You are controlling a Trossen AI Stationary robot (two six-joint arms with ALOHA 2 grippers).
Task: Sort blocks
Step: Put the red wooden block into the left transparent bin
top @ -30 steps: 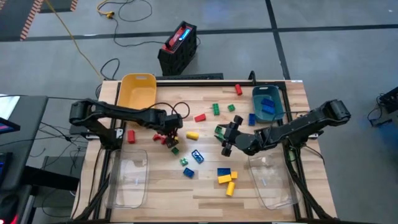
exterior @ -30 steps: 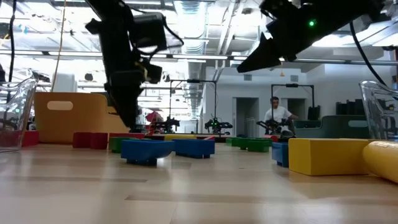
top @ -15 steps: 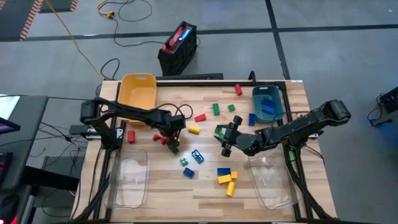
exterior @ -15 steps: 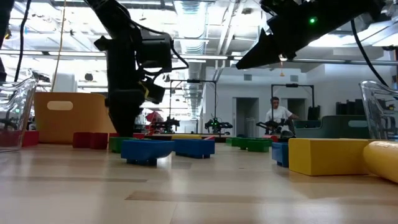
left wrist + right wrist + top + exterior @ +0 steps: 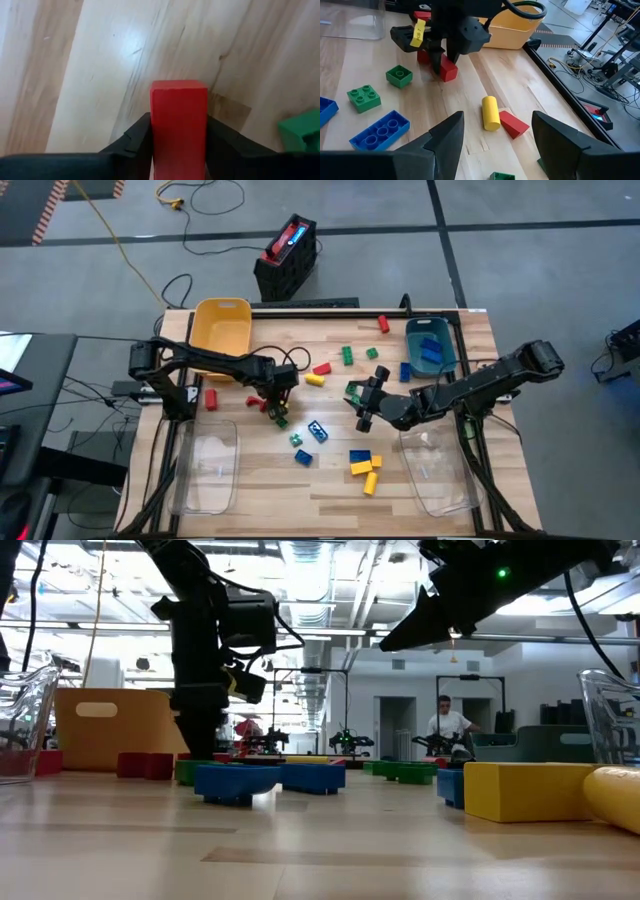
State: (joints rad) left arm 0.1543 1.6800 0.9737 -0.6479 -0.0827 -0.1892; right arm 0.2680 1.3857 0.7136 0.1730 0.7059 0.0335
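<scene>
**Ana:** Left gripper (image 5: 178, 142) first: its two dark fingers (image 5: 131, 145) sit pressed against both flanks of a small red plastic brick (image 5: 178, 127), low in the middle of the left wrist frame. It looks like a pinch, with the brick apparently resting on the pale wooden table (image 5: 100, 75).

**Ben:** And in the high view?

**Ana:** That gripper sits left of centre, just below the yellow plastic bin (image 5: 221, 325), over a small cluster of blocks (image 5: 276, 412). In the right wrist frame the red brick (image 5: 447, 70) shows under the jaws, upper left of centre.

**Ben:** What could spoil it?

**Ana:** I judge the grip shallow. The fingers reach only partway along the brick, so a quick lift could let it pivot or slip out. A green studded brick (image 5: 300, 132) lies just beside it at the right edge of the wrist frame, and a swing that way might knock it.

**Ben:** The other arm?

**Ana:** Right gripper (image 5: 366, 402) hovers at the centre of the high frame, fingers spread and empty. It is near a green brick (image 5: 353, 390) and not far from the left arm, so a careless carry could bring the arms together.

**Ben:** Other blocks?

**Ana:** A yellow plastic cylinder (image 5: 490, 113) and a red wedge (image 5: 514, 123) lie apart, centre of the right wrist frame.
</scene>
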